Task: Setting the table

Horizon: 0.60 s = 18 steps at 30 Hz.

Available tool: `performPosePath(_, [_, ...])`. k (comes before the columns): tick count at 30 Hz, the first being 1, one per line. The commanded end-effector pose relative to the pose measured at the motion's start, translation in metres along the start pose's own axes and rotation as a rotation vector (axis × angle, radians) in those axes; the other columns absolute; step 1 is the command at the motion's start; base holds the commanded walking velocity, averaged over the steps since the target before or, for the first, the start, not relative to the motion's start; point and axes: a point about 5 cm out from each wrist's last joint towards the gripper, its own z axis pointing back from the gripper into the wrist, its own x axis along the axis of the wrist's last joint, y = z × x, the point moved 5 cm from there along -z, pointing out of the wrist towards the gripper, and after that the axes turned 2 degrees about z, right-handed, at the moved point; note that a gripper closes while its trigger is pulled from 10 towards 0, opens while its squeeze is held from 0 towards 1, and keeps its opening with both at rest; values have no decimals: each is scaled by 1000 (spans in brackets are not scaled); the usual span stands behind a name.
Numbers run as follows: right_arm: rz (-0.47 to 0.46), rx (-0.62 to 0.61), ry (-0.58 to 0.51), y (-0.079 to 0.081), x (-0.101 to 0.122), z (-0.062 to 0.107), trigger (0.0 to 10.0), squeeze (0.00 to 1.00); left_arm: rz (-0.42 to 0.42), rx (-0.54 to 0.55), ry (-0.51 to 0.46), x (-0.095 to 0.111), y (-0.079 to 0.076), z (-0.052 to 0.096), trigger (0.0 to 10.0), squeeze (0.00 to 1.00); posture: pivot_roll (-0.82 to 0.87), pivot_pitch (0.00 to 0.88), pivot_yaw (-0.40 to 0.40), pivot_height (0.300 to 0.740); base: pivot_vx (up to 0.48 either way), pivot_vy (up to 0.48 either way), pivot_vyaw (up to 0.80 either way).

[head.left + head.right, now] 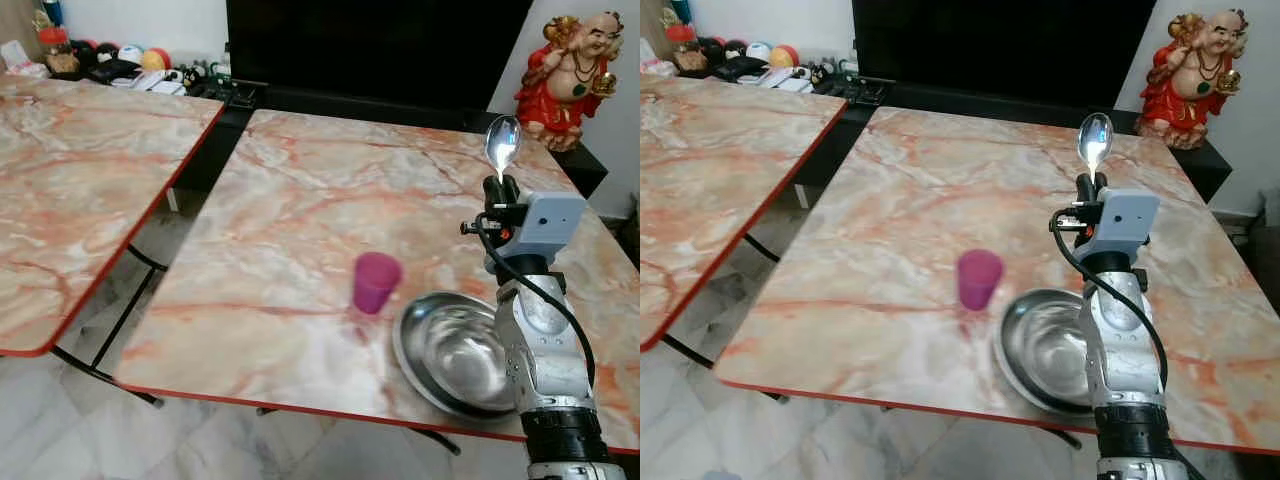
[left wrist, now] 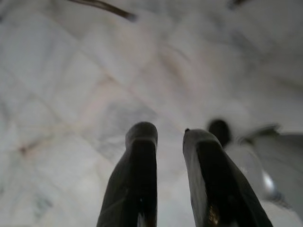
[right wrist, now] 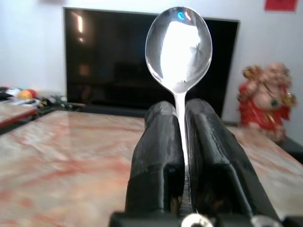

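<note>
The spoon is up in the air, bowl end on top and handle straight down, pinched between the two black fingers of the right gripper, which is closed tight on the thin shaft just below the bowl. From the right wrist view you get the polished bowl catching the light, standing upright above the fingertips with the dark television behind it. The raised right arm stands over the near right part of the marble-patterned table, and right below and beside it sits the steel bowl, mouth up, close to the table's red front edge. Just to the left of that bowl, near but not touching, there's a pink cup, upright. Off to the left, across a gap of pale floor, a second table with the same marble top. At the far right, past the table's back corner, a red and gold laughing figurine sits on a dark low cabinet. Down low, the left gripper points at pale marble floor tiles, its two black fingers parted by a narrow gap and holding nothing.
</note>
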Motion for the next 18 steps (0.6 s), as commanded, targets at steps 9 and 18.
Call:
performPosePath(9, [6, -21, -10, -7, 4, -1, 10000, 0, 0, 4, 21, -8, 1, 3, 10000, 0, 51, 113, -53, 740, 0, -373, 0])
performPosePath(18, [16, -27, 43, -8, -9, 6, 10000, 0, 13, 10, 25, -9, 3, 3, 10000, 0, 48, 121, -51, 740, 0, 0, 0])
